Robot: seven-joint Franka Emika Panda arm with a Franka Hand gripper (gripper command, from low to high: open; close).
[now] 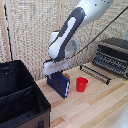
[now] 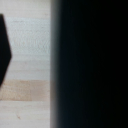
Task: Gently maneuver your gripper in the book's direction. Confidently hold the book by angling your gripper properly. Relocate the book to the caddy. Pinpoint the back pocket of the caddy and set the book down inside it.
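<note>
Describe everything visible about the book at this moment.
The book is a thin, dark navy hardcover with a plain cover, standing upright and slightly tilted on the wooden table. The gripper sits at its top edge. The red cup stands just beside it; the caddy is apart.

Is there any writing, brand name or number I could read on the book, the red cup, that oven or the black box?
None can be read in either view.
book: plain dark blue cover, no title visible.
red cup: no print visible.
toaster oven: any markings are too small and blurred to read.
caddy: plain black, no label visible.
gripper: white housing, no readable logo.
The wrist view shows only a dark blur and bare wood.
</note>
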